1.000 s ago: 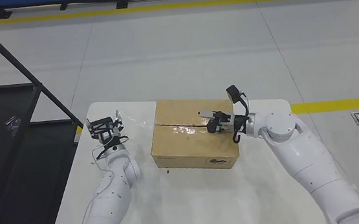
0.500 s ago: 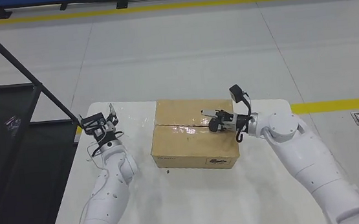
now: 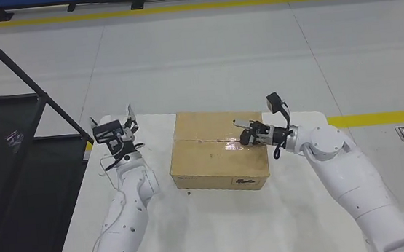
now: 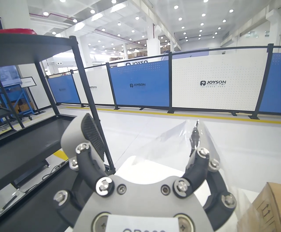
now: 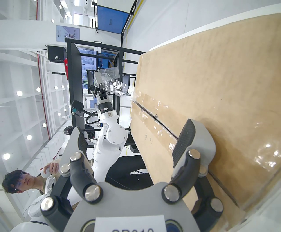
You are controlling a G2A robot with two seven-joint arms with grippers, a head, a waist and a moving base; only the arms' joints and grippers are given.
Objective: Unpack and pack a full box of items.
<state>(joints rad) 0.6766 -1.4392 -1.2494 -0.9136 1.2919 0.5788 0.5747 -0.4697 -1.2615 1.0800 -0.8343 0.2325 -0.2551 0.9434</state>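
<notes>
my left claw (image 3: 118, 131) raised over left corner of table (image 3: 219, 223), spread wide, clear tape strip (image 4: 193, 134) clinging to it. risk: sticky strip may not shake free and may drag back onto box. box (image 3: 217, 158) mid-table, flaps shut, seam (image 5: 153, 119) glossy with residue. my right claw (image 5: 134, 131) spread wide over seam, toward its right end. risk: slip on gloss, flap stays down.

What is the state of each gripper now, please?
Left gripper: open, clear tape clinging to it.
Right gripper: open, over the box.
</notes>
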